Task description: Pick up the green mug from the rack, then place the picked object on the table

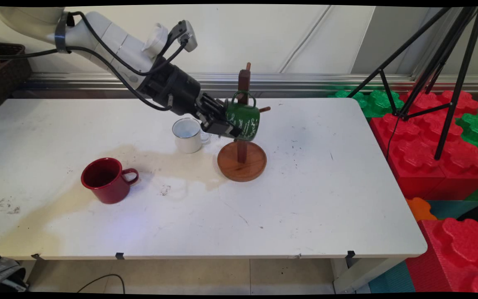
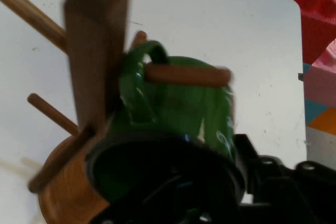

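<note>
Hand view, nearest first: my jaws are closed on the rim of the green mug, which lies tipped on its side with its mouth toward me. Its handle loops around a peg of the wooden mug tree, right against the upright post. Below sits the tree's round base. In the main view the mug hangs at centre frame, above that base. Left of it on the desk stands a white mug, and farther toward the lower left a red mug. As I judge it, a sideways pull with the handle snagged could tip the tree, or the mug could slip off the peg.
</note>
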